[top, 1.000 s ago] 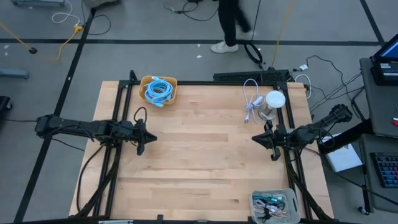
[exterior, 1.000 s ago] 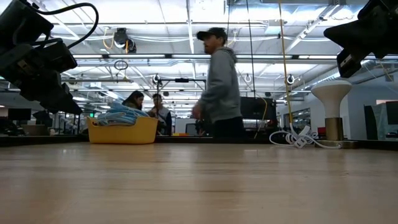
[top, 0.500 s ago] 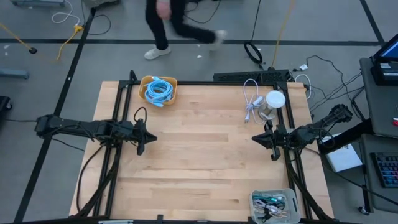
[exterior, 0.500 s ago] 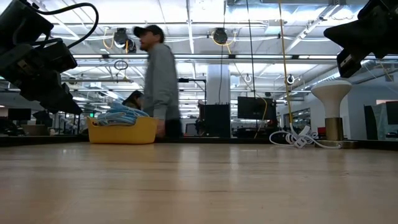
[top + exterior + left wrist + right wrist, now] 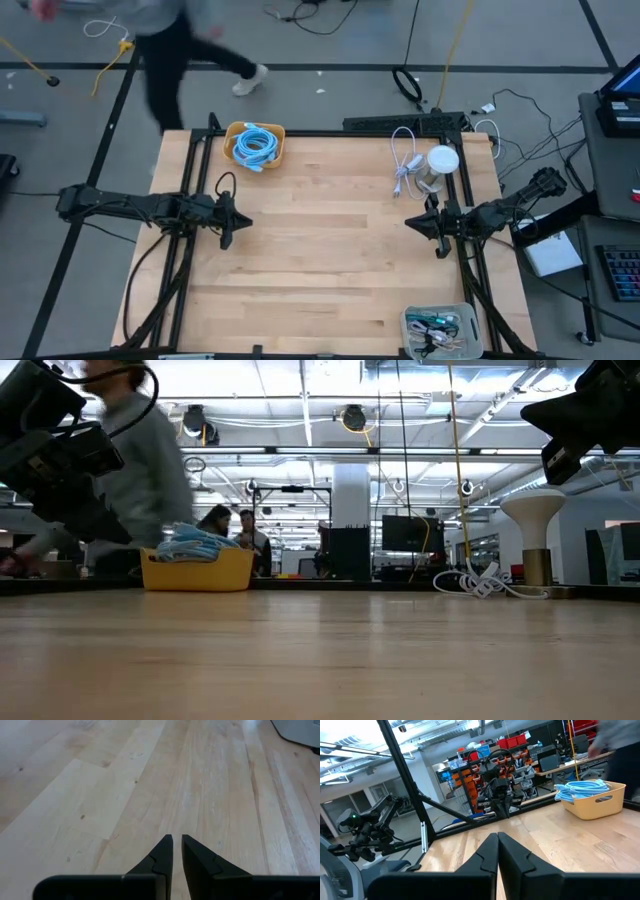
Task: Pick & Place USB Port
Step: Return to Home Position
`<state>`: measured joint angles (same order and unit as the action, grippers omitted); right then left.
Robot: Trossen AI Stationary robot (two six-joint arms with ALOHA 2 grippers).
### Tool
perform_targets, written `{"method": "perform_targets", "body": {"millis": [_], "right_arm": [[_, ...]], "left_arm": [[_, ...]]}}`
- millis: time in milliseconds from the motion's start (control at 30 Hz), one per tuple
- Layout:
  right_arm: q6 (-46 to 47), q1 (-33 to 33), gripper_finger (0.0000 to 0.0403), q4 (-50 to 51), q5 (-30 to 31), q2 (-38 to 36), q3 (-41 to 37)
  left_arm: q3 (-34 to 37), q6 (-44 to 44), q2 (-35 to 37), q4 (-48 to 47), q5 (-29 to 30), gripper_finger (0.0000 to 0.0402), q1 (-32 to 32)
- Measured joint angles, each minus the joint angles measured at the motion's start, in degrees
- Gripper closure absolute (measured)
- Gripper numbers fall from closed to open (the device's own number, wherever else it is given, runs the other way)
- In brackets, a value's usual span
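Homing step: your left gripper (image 5: 177,840) sat slightly open and right gripper (image 5: 497,836) fingers-together, both empty, above the light wooden table (image 5: 330,270). Next, you'd only hold.

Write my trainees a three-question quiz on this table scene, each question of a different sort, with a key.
1. True or false: the yellow bin holds coiled blue cable.
2. The gray bin stands on which arm's side of the table? A) left B) right C) dead centre
3. Fill in: the left gripper is slightly open, the right gripper is shut, and both hold ____.

Key: 1 true; 2 B; 3 nothing.
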<state>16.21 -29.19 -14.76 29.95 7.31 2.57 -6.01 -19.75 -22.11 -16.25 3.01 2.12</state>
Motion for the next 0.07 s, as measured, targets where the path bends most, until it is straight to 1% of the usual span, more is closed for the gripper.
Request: {"method": "perform_targets", "body": {"millis": [67], "right_arm": [[0.0,0.0,0.0399,0.0,0.0,0.0,0.0]], "left_arm": [[0.0,0.0,0.0,0.0,0.0,0.0360,0.0]]}}
